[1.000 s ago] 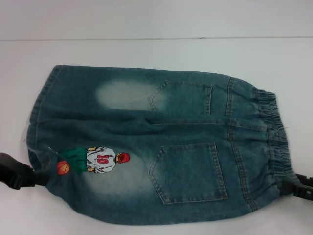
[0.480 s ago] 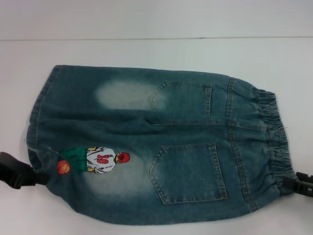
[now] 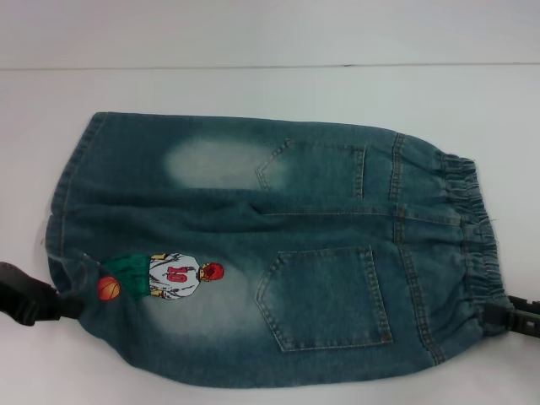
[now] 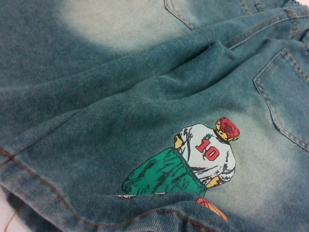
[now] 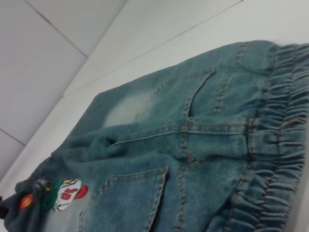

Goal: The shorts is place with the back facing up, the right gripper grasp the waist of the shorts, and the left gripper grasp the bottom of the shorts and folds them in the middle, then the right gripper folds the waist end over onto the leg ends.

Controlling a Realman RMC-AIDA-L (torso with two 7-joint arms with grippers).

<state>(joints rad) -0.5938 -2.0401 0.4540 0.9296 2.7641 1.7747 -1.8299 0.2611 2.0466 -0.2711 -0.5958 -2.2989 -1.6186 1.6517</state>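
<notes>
Left hand (image 3: 42, 302) sits low at eight o'clock, pinching the leg hem of the shorts (image 3: 270, 253). Right hand (image 3: 510, 319) comes in at four o'clock, touching the gathered waistband (image 3: 472, 245); its grip I cannot tell. One pair of faded denim shorts lies flat mid-surface (image 3: 253, 93), two back pockets up.
</notes>
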